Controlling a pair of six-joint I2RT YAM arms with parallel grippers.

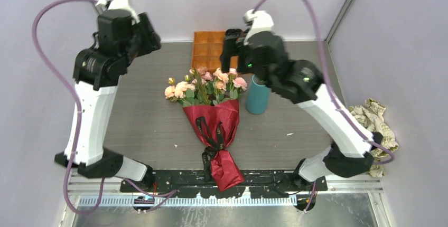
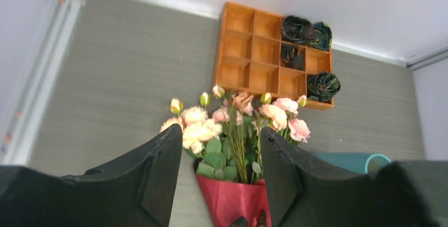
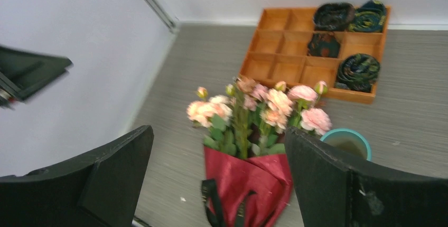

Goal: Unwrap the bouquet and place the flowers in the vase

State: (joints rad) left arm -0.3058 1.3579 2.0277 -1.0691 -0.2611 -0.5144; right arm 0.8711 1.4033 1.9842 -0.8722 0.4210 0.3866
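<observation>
Left tool: your left tool sat nearest its own lens, jaws apart at a middling gap with nothing between them, high above the blooms.
Right tool: your right tool stood at its widest, empty, hovering over the blooms and the vase.
Bouquet: the bouquet lay flat mid-tabletop, heads toward the far wall, tail toward the arm bases, not yet unwrapped.
Flowers: the flowers fanned out of the red paper; none were in the vase.
Vase: the vase stood upright just beside the blooms on their right, its mouth clear.
Ribbon: a black ribbon was tied round the narrow waist, its loops lying on the paper.
Step in hand: by my reading, you were lining up to undo the ribbon; neither tool touched anything.
Doing it well: you would do best to pin the paper tail with one tool and pinch a loose ribbon end with the other, pulling along the stems rather than upward.
Risk: the vase stood so near the blooms that a sideways tug could tip it.
Tray: an orange tray by the far wall held dark rolled cloths in its right-hand cells; it was not part of your job.
Writing: no brand or label was readable; faint marks on the ribbon were too small to make out.
</observation>
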